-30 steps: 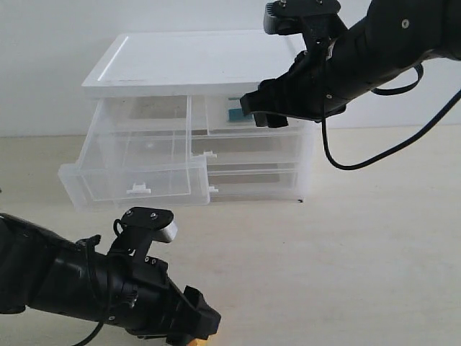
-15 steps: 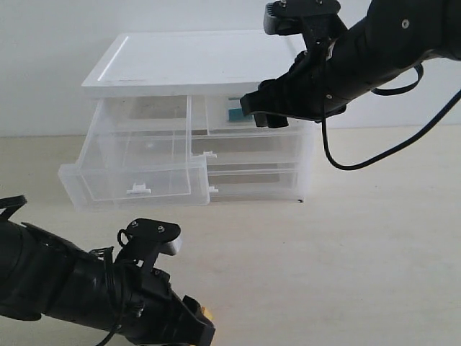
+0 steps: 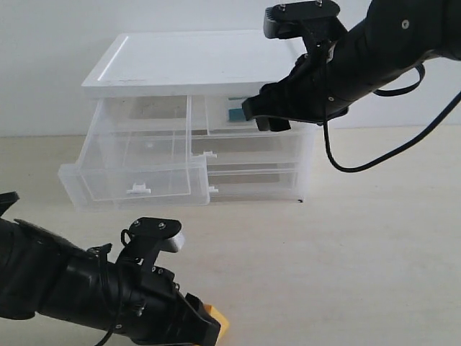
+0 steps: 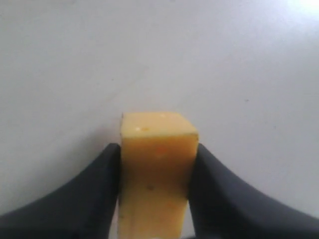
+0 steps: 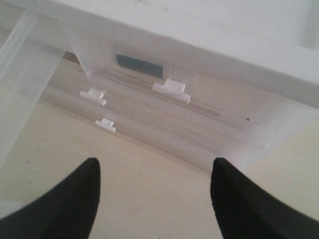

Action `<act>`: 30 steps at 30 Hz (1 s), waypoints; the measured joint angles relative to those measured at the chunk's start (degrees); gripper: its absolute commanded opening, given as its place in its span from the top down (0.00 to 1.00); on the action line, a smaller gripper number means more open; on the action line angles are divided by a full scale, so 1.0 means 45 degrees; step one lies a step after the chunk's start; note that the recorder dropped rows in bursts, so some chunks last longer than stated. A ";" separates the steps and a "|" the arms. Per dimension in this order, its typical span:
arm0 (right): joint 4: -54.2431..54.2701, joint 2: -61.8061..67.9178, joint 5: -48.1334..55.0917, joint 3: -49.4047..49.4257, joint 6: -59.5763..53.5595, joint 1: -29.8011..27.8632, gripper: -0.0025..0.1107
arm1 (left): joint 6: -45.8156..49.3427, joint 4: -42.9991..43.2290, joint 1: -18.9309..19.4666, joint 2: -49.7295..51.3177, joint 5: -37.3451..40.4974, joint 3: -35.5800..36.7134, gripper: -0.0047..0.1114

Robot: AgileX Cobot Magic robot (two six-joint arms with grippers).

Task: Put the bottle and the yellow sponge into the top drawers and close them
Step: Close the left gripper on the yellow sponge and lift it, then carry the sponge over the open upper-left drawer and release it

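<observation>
Left wrist view: left claw point(image 4: 155, 149) is pinching the yellow sponge point(image 4: 157, 134) on the tabletop point(image 4: 75, 59) in front of the cabinet point(image 3: 194, 65), right claw point(image 5: 154, 199) partly open. Next up, I'd guess: lift it into the open top drawer point(image 3: 137, 180).

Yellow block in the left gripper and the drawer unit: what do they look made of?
Yellow sponge: looks like foam, matte, with small pores and orange specks on its faces.
Open top drawer: translucent plastic, slightly glossy; its inside shows through the walls.
Cabinet top: opaque white, smooth, with a moulded raised rim; probably plastic too, though the look leaves that open.
</observation>
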 measured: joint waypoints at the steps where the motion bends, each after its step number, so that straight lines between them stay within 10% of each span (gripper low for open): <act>1: -0.0094 0.0000 0.0023 0.0000 0.0000 0.0000 0.47 | -0.0280 0.0249 0.0000 -0.0261 0.0011 0.0063 0.93; 15: -0.0481 0.0000 0.0049 0.0000 0.0029 0.0000 0.47 | -0.2237 0.2327 0.0000 -0.5934 0.1004 0.0250 0.93; 20: -0.0481 0.0000 0.0049 0.0000 0.0029 0.0000 0.47 | -0.2432 0.2770 0.0089 -0.8620 -0.1687 0.0221 0.93; 30: -0.0481 0.0000 0.0260 0.0000 0.0029 0.0000 0.47 | -0.2408 0.3611 0.3463 -0.6977 -0.2130 -0.2886 0.93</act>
